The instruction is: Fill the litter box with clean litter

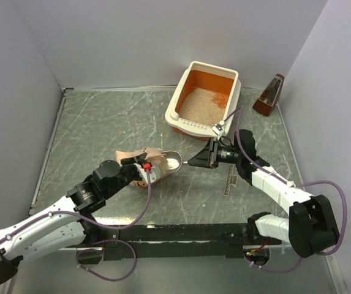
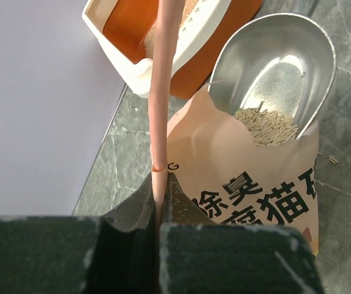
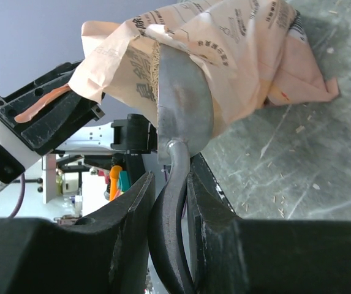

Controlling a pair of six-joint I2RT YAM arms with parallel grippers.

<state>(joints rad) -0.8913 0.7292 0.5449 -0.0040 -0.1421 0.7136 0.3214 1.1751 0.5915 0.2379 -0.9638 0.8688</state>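
The litter box point(image 1: 174, 114), cream outside and orange inside, stands at the back right with pale beige litter point(image 1: 198, 105) over part of its floor. My left gripper point(image 1: 142, 170) is shut on the edge of the peach-pink bag point(image 1: 129, 157), holding its mouth open point(image 2: 159, 182). My right gripper point(image 1: 196, 161) is shut on the dark handle point(image 3: 171, 208) of the grey metal scoop point(image 1: 170, 162). The scoop bowl point(image 2: 279, 67) sits in the bag mouth with a little litter point(image 2: 267, 126) at its lip. The litter box corner point(image 2: 136, 68) shows beyond.
A brown wedge-shaped object point(image 1: 269, 96) stands at the back right by the wall. A ruler-like strip point(image 1: 230, 179) lies under my right arm. Stray granules point(image 3: 285, 199) dot the marbled table. Walls close in the left, back and right.
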